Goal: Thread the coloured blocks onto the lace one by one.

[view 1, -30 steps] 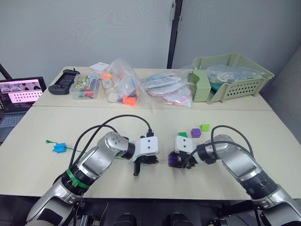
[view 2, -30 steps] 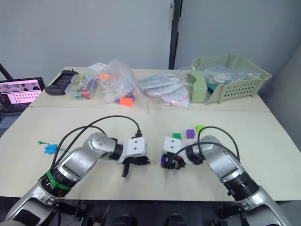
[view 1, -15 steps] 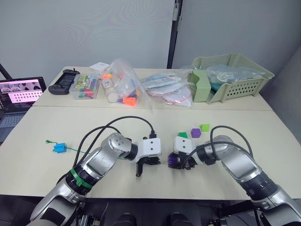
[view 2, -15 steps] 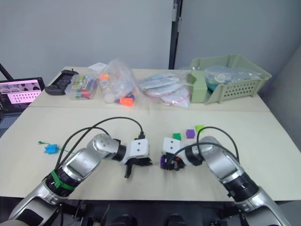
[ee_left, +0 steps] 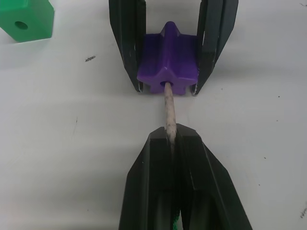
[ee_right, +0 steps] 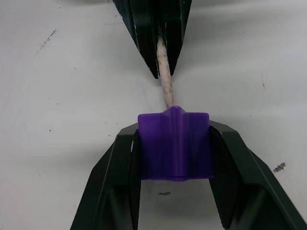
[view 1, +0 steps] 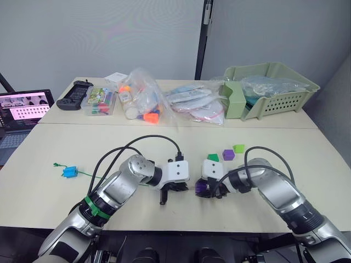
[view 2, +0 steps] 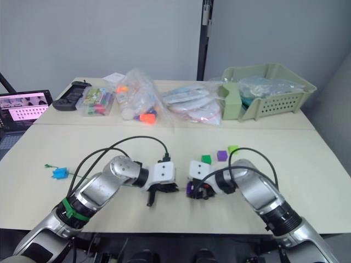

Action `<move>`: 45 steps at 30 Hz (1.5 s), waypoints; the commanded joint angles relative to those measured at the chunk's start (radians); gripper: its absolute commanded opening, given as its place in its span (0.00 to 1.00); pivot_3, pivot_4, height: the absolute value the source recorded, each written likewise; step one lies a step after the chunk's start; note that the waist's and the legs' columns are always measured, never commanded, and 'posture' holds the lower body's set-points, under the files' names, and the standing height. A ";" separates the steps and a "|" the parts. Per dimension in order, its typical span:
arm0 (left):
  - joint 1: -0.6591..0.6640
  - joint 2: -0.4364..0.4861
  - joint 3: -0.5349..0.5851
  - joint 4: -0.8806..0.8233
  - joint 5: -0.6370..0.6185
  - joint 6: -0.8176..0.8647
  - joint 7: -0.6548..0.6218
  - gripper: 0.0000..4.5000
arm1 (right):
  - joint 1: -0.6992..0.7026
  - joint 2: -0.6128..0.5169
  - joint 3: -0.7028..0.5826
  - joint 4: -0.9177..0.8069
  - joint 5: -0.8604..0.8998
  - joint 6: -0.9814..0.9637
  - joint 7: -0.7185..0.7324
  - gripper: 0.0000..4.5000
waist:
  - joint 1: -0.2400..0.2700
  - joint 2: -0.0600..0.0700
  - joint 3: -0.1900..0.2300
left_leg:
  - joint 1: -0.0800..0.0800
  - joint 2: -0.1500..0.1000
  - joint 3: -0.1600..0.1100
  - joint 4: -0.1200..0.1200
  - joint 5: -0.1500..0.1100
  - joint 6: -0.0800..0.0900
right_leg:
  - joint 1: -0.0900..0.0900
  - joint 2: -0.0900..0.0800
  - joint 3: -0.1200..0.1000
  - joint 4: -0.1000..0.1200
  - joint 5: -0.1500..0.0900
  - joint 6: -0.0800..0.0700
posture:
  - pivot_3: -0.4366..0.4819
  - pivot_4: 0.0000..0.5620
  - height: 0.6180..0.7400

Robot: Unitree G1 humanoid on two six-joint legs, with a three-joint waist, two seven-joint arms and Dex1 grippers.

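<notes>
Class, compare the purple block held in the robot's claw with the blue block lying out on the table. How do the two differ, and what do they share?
The purple block is gripped by the right claw, while the blue block lies free on the table. The purple block has only the pale tip of the lace entering its hole, held by the left claw; the blue block sits far along the green cord, near its other end. Both are small plastic blocks on the same lace.
</notes>
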 commanded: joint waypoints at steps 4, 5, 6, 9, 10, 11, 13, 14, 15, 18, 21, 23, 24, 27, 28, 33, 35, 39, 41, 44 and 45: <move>-0.016 -0.042 -0.014 0.010 0.009 -0.031 0.013 0.00 | 0.018 0.008 0.015 -0.038 0.010 0.025 -0.005 0.31 | 0.000 0.000 0.000 | 0.000 0.000 0.000 0.000 0.000 0.000 | 0.000 0.000 0.000 0.000 0.000 0.000 | 0.48 0.27 1.00; -0.016 -0.055 -0.016 0.020 0.007 -0.036 0.016 0.00 | 0.019 0.010 0.013 -0.041 0.011 0.030 -0.008 0.31 | 0.000 0.000 0.000 | 0.000 0.000 0.000 0.000 0.000 0.000 | 0.000 0.000 0.000 0.000 0.000 0.000 | 0.48 0.27 1.00; -0.016 -0.064 -0.016 0.026 0.005 -0.039 0.018 0.00 | 0.019 0.011 0.012 -0.043 0.012 0.034 -0.010 0.31 | 0.000 0.000 0.000 | 0.000 0.000 0.000 0.000 0.000 0.000 | 0.000 0.000 0.000 0.000 0.000 0.000 | 0.48 0.27 1.00; -0.016 -0.113 -0.009 0.069 -0.003 -0.066 0.039 0.00 | 0.022 0.017 0.010 -0.054 0.015 0.051 -0.018 0.31 | 0.001 0.000 0.000 | 0.000 0.000 0.000 0.000 0.000 0.000 | 0.001 0.000 0.000 0.000 0.000 0.000 | 0.48 0.27 1.00; -0.014 -0.129 -0.001 0.082 -0.010 -0.087 0.044 0.00 | 0.022 0.019 0.009 -0.058 0.017 0.056 -0.020 0.31 | 0.001 0.000 0.000 | 0.001 -0.001 0.000 0.000 0.000 0.000 | 0.001 0.000 0.000 0.000 0.000 0.000 | 0.48 0.27 1.00; -0.011 -0.140 0.006 0.089 -0.017 -0.090 0.044 0.00 | 0.023 0.019 0.009 -0.061 0.018 0.059 -0.022 0.31 | 0.002 0.000 0.000 | 0.000 -0.001 0.000 0.001 0.000 0.000 | 0.001 0.000 0.000 0.000 0.000 0.000 | 0.48 0.27 1.00; -0.002 -0.156 0.024 0.096 -0.036 -0.089 0.041 0.00 | 0.025 0.020 0.008 -0.067 0.019 0.067 -0.025 0.31 | 0.003 0.000 0.000 | 0.000 -0.001 0.000 0.002 0.000 0.000 | 0.002 0.000 0.000 0.000 0.000 0.000 | 0.48 0.27 1.00; 0.003 -0.162 0.032 0.098 -0.045 -0.099 0.037 0.00 | 0.026 0.021 0.006 -0.069 0.020 0.069 -0.027 0.31 | 0.003 0.000 0.000 | 0.000 -0.001 0.000 0.002 0.000 0.000 | 0.002 0.000 0.000 0.000 0.000 0.000 | 0.48 0.27 1.00; 0.009 -0.169 0.042 0.100 -0.056 -0.093 0.035 0.00 | 0.028 0.021 0.004 -0.068 0.020 0.070 -0.028 0.31 | 0.003 0.000 0.000 | 0.000 -0.001 0.000 0.003 0.000 0.000 | 0.002 0.000 0.000 0.000 0.000 0.000 | 0.48 0.27 1.00; 0.023 -0.158 0.049 0.102 -0.058 -0.115 0.014 0.00 | 0.031 0.020 0.000 -0.071 0.020 0.073 -0.031 0.31 | 0.003 0.000 0.000 | 0.000 -0.001 0.000 0.003 0.000 0.000 | 0.002 0.000 0.000 0.000 0.000 0.000 | 0.48 0.27 1.00; 0.031 -0.151 0.079 0.106 -0.072 -0.119 0.010 0.08 | 0.035 0.018 -0.002 -0.075 0.021 0.076 -0.034 0.31 | 0.002 0.000 0.000 | 0.000 -0.001 0.000 0.003 0.000 0.000 | 0.002 0.000 0.000 0.000 0.000 0.000 | 0.48 0.27 1.00; 0.030 -0.153 0.094 0.111 -0.076 -0.125 0.017 0.22 | 0.038 0.017 -0.003 -0.077 0.021 0.076 -0.035 0.31 | 0.002 0.000 0.000 | 0.000 0.000 -0.001 0.003 0.000 0.000 | 0.001 0.000 0.000 0.000 0.000 0.000 | 0.48 0.27 1.00; 0.029 -0.146 0.098 0.112 -0.077 -0.135 0.013 0.30 | 0.039 0.016 -0.003 -0.078 0.022 0.077 -0.035 0.31 | 0.002 0.000 0.000 | 0.000 0.000 -0.001 0.003 0.000 0.000 | 0.001 0.000 0.000 0.000 0.000 0.000 | 0.48 0.27 1.00; 0.026 -0.126 0.109 0.116 -0.066 -0.169 0.010 0.51 | 0.040 0.016 -0.001 -0.077 0.021 0.078 -0.035 0.31 | 0.002 0.000 0.000 | 0.000 0.000 -0.001 0.003 0.000 0.000 | 0.001 0.000 0.000 0.000 0.000 0.000 | 0.48 0.27 1.00; 0.025 -0.120 0.111 0.113 -0.071 -0.166 0.001 0.59 | 0.040 0.016 -0.001 -0.075 0.021 0.077 -0.035 0.31 | 0.002 0.000 0.000 | 0.000 0.000 -0.001 0.003 0.000 0.000 | 0.001 0.000 0.000 0.000 0.000 0.000 | 0.48 0.27 1.00; 0.027 -0.063 0.133 0.087 -0.091 -0.152 -0.043 0.59 | 0.039 0.018 0.000 -0.070 0.019 0.074 -0.038 0.31 | 0.000 0.000 0.000 | 0.000 0.000 -0.001 0.003 0.000 0.000 | 0.001 0.000 0.000 0.000 0.000 0.000 | 0.48 0.27 1.00; 0.032 -0.021 0.145 0.085 -0.094 -0.153 -0.061 0.59 | 0.038 0.019 -0.001 -0.065 0.016 0.072 -0.039 0.31 | -0.005 0.000 0.000 | 0.000 0.001 -0.001 0.003 0.000 0.000 | 0.001 0.000 0.000 0.000 0.000 0.000 | 0.48 0.27 1.00; 0.051 0.016 0.145 0.098 -0.100 -0.152 -0.068 0.59 | 0.038 0.018 -0.002 -0.062 0.015 0.070 -0.040 0.31 | -0.003 0.000 0.000 | 0.001 0.001 -0.001 0.002 0.000 0.000 | 0.001 0.000 0.000 0.000 0.000 0.000 | 0.48 0.27 1.00; 0.067 0.023 0.140 0.103 -0.097 -0.160 -0.065 0.59 | 0.037 0.017 -0.003 -0.061 0.014 0.070 -0.040 0.31 | -0.002 0.000 0.000 | 0.001 0.000 -0.001 0.002 0.000 0.000 | 0.001 0.000 0.000 0.000 0.000 0.000 | 0.48 0.27 1.00; 0.078 0.015 0.140 0.099 -0.104 -0.149 -0.062 0.59 | 0.038 0.016 -0.005 -0.061 0.014 0.069 -0.040 0.31 | -0.002 0.000 0.000 | 0.001 0.001 -0.001 0.002 0.000 0.000 | 0.001 0.000 0.000 0.000 0.000 0.000 | 0.48 0.27 1.00; 0.081 0.012 0.140 0.097 -0.105 -0.145 -0.061 0.59 | 0.038 0.015 -0.005 -0.062 0.014 0.069 -0.040 0.31 | -0.001 0.000 0.000 | 0.000 0.001 -0.001 0.002 0.000 0.000 | 0.001 0.000 0.000 0.000 0.000 0.000 | 0.48 0.27 1.00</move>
